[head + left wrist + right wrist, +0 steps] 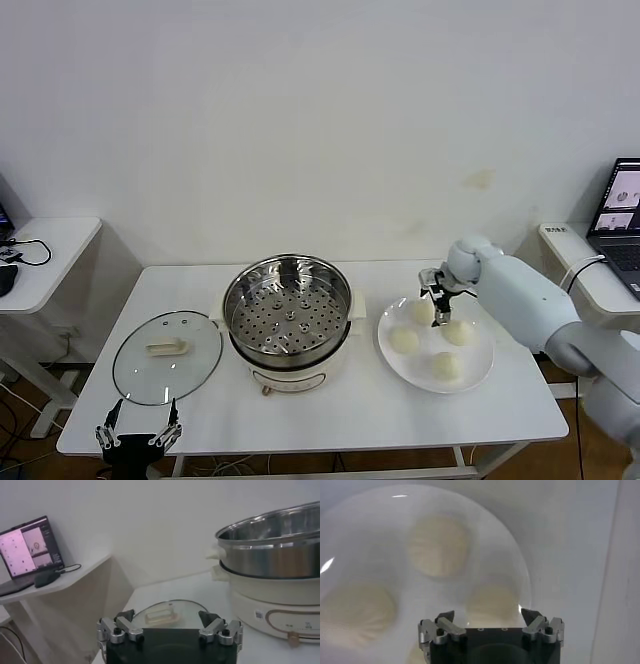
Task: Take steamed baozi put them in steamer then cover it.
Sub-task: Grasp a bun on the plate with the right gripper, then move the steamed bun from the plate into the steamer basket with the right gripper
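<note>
The steamer (pixel 262 285) stands open at the table's middle, its perforated tray bare; it also shows in the left wrist view (pixel 270 555). Four cream-white baozi lie on a white plate (pixel 482 366) to its right: one at the far side (pixel 420 311), one at the left (pixel 403 341), one at the right (pixel 459 332), one nearest (pixel 446 366). My right gripper (pixel 439 301) is open just above the far baozi (pixel 492 600), which lies between its fingertips in the right wrist view (pixel 487 615). My left gripper (pixel 138 437) is open and empty at the table's front left edge.
The round glass lid (pixel 167 356) with a cream handle lies flat to the left of the steamer, just ahead of my left gripper (pixel 166 616). A laptop (pixel 622 215) sits on a side table at the right. Another side table (pixel 45 262) with cables stands at the left.
</note>
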`<action>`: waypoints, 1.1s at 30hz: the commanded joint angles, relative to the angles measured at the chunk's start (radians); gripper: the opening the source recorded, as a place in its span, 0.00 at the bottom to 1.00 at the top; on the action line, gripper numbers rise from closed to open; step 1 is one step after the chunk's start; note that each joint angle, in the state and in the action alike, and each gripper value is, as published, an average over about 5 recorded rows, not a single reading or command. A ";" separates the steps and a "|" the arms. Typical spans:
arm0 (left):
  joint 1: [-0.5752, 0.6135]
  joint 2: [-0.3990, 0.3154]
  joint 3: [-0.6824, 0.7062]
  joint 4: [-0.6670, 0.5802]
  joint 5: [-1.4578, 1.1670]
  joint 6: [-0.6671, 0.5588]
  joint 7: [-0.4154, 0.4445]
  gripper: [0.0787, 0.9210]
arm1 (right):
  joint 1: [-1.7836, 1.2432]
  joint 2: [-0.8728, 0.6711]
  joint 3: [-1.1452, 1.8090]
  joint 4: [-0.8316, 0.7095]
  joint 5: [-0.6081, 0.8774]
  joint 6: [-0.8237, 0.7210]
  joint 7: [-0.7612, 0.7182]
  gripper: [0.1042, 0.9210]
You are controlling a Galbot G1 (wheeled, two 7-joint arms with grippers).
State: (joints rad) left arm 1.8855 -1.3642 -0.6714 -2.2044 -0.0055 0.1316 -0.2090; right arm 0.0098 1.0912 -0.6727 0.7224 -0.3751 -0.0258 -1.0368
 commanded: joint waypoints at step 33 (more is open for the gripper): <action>-0.003 0.017 0.009 -0.019 0.000 0.002 -0.001 0.88 | 0.155 -0.159 -0.107 0.234 0.187 -0.065 -0.059 0.61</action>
State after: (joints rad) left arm 1.8811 -1.3444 -0.6607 -2.2241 -0.0061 0.1325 -0.2103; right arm 0.1257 0.9938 -0.7436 0.8586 -0.2694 -0.0802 -1.0835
